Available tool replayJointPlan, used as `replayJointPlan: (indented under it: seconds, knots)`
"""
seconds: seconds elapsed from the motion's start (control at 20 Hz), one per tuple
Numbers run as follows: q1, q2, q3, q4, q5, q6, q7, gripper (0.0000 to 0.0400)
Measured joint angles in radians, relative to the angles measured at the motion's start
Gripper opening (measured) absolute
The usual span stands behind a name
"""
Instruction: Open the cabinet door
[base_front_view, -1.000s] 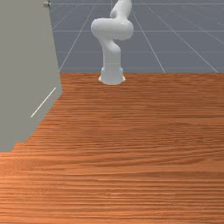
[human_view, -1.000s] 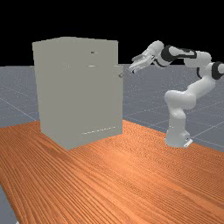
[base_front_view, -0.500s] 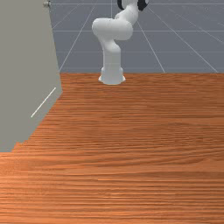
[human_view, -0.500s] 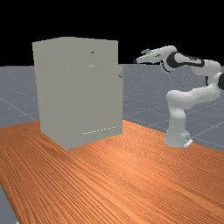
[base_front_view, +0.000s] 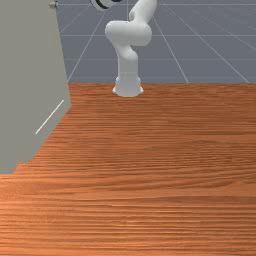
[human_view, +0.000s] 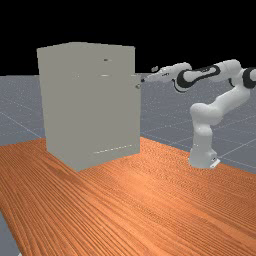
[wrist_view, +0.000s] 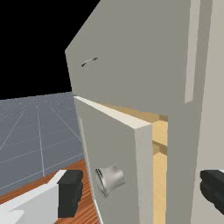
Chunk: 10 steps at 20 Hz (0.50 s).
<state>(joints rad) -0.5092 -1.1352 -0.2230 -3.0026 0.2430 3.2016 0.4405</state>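
In the far view the grey cabinet (human_view: 90, 110) takes up the left and middle of the frame, and the claw (human_view: 148, 74) is just right of its upper right edge, at the end of the white and black arm (human_view: 200, 75). The small metal knob (human_view: 138, 86) sits on that same edge, near the claw and a little lower in the frame. In the wrist view the claw is spread wide, its two dark-tipped fingers (wrist_view: 71, 192) well apart with nothing pinched between them. The door (wrist_view: 111, 144) stands ajar there, the knob on its face lying in the span between the fingers (a short, flared thing, shiny as a spoon). Past the door's pale edge, a narrow gap shows light yellow wood inside the cabinet. Whether either finger touches the door, I cannot tell. A thin curved handle (wrist_view: 89, 61) is on the panel above the door. In the front view the cabinet fills the upper left, the knob is near the top edge left of the middle, the arm rises at upper middle, and the orange-brown table (base_front_view: 165, 175) spreads across the lower part of the frame.
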Motion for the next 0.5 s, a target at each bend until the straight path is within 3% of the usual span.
replayJointPlan:
  seconds: [0.3, 0.5]
  knots:
    - [0.019, 0.266, 0.008, 0.092, -0.004, 0.104, 0.006, 0.0400]
    - [0.007, 0.288, 0.056, 0.092, 0.002, 0.112, 0.023, 0.0400]
